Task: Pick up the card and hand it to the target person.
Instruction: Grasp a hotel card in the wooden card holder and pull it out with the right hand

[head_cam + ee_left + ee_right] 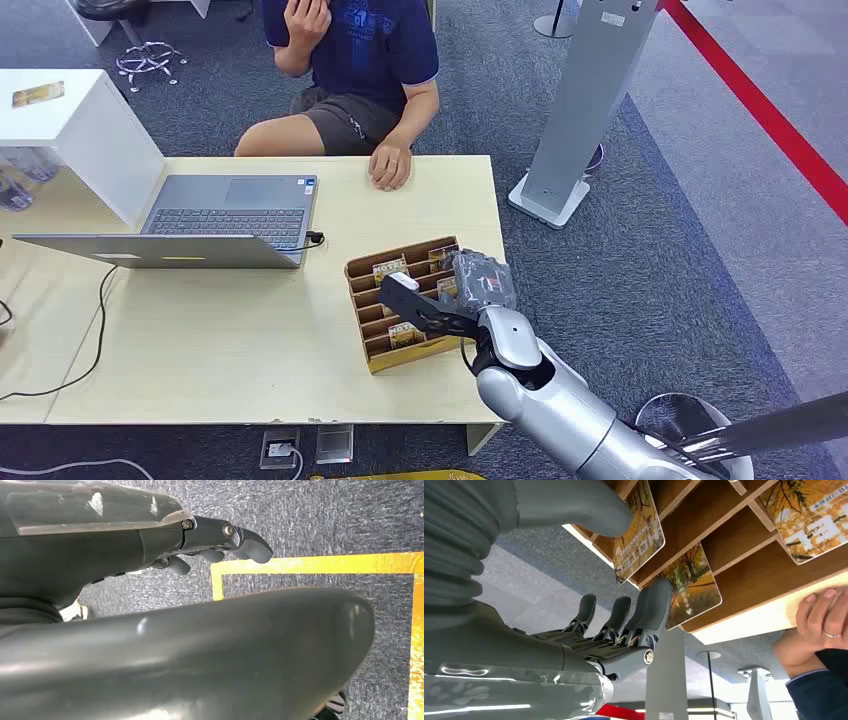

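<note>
Several cards stand in the slotted wooden rack (385,345) on the table (220,350). Over its right end the right hand (470,285) reaches, thumb and fingers (654,605) either side of one card (639,530), grip unclear. Beyond, the person's hand (390,165) rests on the table.

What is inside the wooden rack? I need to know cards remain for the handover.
The wooden rack holds several cards in its slots; the right hand covers its far-right corner, hiding what sits there.

The left hand (220,542), fingers curled, hangs over yellow-taped carpet (310,520).
</note>
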Controlling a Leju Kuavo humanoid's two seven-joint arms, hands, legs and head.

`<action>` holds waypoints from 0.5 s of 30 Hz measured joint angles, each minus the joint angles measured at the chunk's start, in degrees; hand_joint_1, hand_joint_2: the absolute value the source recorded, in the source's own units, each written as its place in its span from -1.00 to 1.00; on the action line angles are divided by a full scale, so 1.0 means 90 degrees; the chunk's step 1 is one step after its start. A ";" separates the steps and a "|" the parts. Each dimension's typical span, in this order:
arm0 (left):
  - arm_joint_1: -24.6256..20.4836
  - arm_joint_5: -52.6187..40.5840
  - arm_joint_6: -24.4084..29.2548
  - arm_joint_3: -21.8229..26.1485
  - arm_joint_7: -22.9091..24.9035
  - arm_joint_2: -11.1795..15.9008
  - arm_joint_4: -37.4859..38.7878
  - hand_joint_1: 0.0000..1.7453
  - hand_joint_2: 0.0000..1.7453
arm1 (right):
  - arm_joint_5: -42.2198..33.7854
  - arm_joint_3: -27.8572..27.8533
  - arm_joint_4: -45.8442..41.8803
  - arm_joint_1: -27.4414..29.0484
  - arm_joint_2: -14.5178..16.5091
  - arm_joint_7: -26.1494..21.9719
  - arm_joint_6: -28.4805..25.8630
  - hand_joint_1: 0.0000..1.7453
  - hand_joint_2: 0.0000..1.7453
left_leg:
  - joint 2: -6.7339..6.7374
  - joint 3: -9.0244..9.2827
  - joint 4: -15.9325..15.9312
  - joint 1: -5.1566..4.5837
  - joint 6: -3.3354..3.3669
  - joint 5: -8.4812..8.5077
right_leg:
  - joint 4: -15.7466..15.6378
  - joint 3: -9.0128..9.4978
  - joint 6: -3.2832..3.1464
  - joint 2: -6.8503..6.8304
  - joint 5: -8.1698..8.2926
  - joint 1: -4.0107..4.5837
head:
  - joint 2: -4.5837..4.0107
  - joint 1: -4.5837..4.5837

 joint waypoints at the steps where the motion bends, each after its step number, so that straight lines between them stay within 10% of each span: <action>1: 0.0000 0.0000 0.0000 0.0000 0.0000 0.0000 0.0000 -1.00 -1.00 | -0.0001 0.0000 0.0006 0.0002 0.0000 -0.0002 0.0000 -0.15 1.00 | 0.0000 0.0000 0.0000 0.0000 0.0000 0.0000 | 0.0000 0.0000 0.0000 0.0000 0.0000 0.0000 | 0.0000 0.0000; 15: 0.0000 -0.0009 -0.0009 0.0000 0.0001 0.0000 -0.0001 -1.00 -1.00 | -0.0071 0.0001 0.0129 0.0030 0.0005 -0.0025 -0.0013 0.01 1.00 | 0.0000 0.0002 0.0000 0.0000 0.0000 0.0000 | 0.0000 0.0001 0.0000 0.0000 0.0000 0.0000 | 0.0001 0.0002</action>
